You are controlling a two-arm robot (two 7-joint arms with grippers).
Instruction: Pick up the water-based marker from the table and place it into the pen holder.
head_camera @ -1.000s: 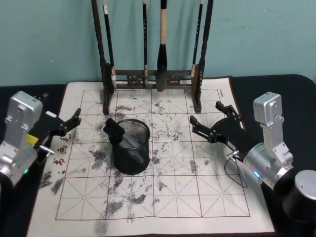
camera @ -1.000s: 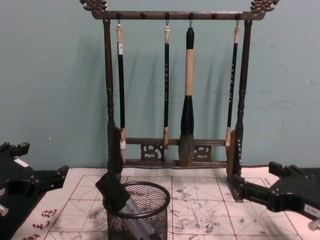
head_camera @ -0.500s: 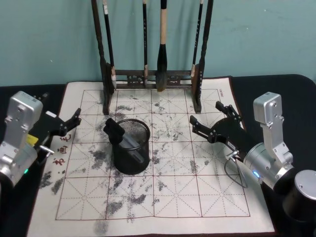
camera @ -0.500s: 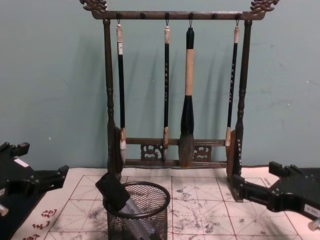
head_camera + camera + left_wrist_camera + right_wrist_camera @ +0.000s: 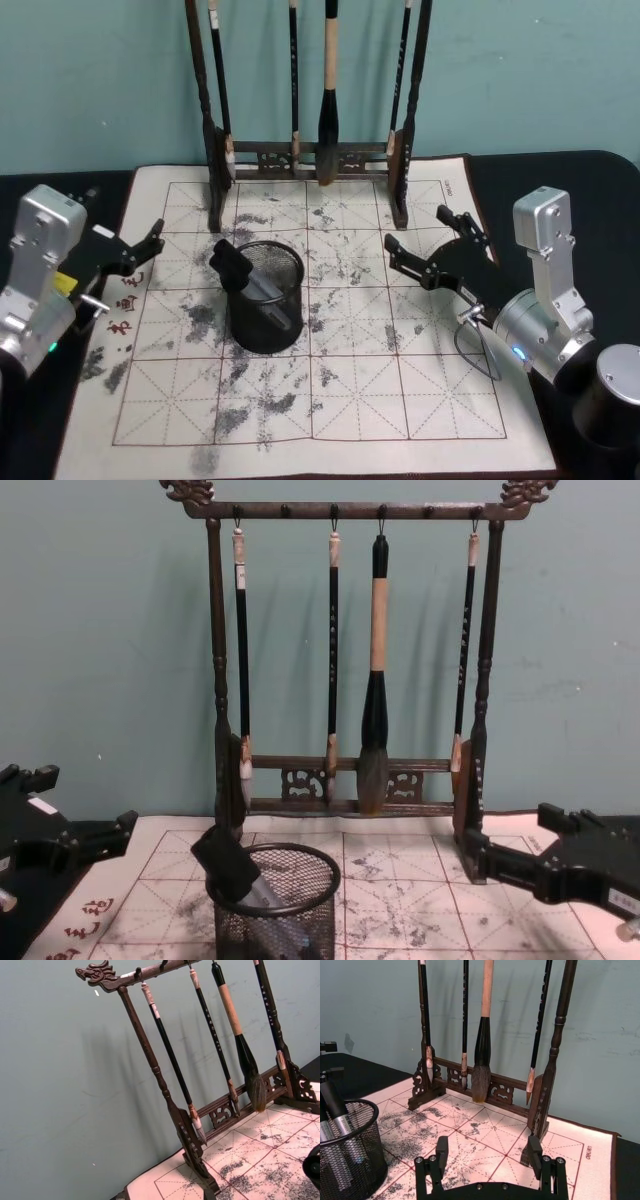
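Observation:
The black wire-mesh pen holder (image 5: 266,325) stands left of centre on the table's white gridded mat (image 5: 380,400). The water-based marker (image 5: 232,264) leans inside it, its black cap poking over the left rim; the chest view shows the marker (image 5: 226,865) in the pen holder (image 5: 300,925), and so does the right wrist view, marker (image 5: 333,1105) in holder (image 5: 362,1165). My left gripper (image 5: 145,255) hangs open and empty at the mat's left edge, apart from the holder. To the right of the holder, my right gripper (image 5: 415,230) is open and empty too.
A tall dark wooden brush rack (image 5: 310,150) with several hanging brushes stands at the back of the mat, behind the holder. A dark cylinder (image 5: 612,400) sits by my right arm at the near right corner. The mat's front half lies bare.

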